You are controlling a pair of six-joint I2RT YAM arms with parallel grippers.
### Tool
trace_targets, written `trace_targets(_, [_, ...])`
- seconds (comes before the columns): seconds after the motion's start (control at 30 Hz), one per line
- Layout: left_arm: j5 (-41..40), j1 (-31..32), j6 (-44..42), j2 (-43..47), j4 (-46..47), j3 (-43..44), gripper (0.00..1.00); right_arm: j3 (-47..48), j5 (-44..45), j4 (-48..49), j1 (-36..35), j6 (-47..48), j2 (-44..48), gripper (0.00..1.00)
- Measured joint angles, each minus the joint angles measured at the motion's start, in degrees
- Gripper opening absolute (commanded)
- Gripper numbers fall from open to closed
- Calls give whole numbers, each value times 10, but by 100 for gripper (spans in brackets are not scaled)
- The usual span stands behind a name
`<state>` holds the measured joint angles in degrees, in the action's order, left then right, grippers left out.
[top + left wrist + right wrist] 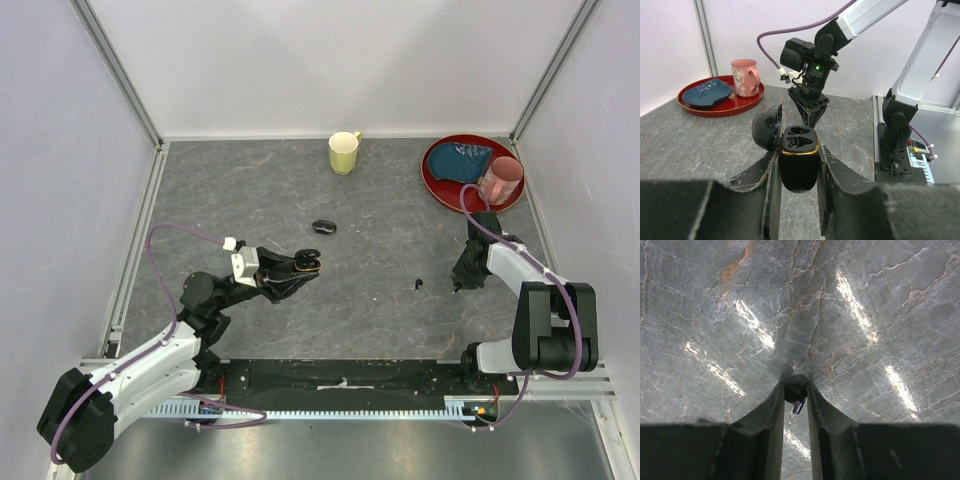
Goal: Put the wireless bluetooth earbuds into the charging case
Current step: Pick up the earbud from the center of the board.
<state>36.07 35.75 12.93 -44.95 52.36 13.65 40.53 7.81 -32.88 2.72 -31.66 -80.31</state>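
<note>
The charging case (799, 165) is a glossy black oval box with a gold rim. It stands upright between my left gripper's (799, 150) fingers, shut on it, with its lid (766, 127) swung open to the left. In the top view this case (306, 262) hangs left of the table's middle. My right gripper (796, 390) points down at the table on the right, its fingertips closed on a tiny black earbud (795, 394). Another earbud (418, 285) lies on the table just left of the right gripper (461, 284).
A small black oval object (323, 227) lies on the table beyond the left gripper. A yellow mug (344, 152) stands at the back. A red tray (428, 175) at the back right holds a blue item (468, 160) and a pink mug (502, 180). Walls enclose the table.
</note>
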Motion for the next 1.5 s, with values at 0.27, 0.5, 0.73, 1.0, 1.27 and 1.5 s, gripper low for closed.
trace_targets(0.27, [0, 0, 0, -5, 0, 0, 2, -7, -27, 12, 0, 8, 9, 8])
trace_targets(0.5, [-2, 0, 0, -13, 0, 0, 2, -7, -61, 26, -29, 26, 80, 1])
trace_targets(0.73, [-22, 0, 2, -24, 1, 0, 2, 24, -56, 37, -104, 39, 190, 0])
trace_targets(1.0, [-36, 0, 14, -49, 10, 3, 2, 104, -4, 61, -203, 54, 268, 0])
trace_targets(1.27, [-60, 0, 28, -68, 35, 5, 2, 157, 78, 110, -353, 69, 292, 0])
trace_targets(1.5, [-70, 0, 33, -83, 49, 9, 2, 180, 164, 162, -508, 87, 272, 0])
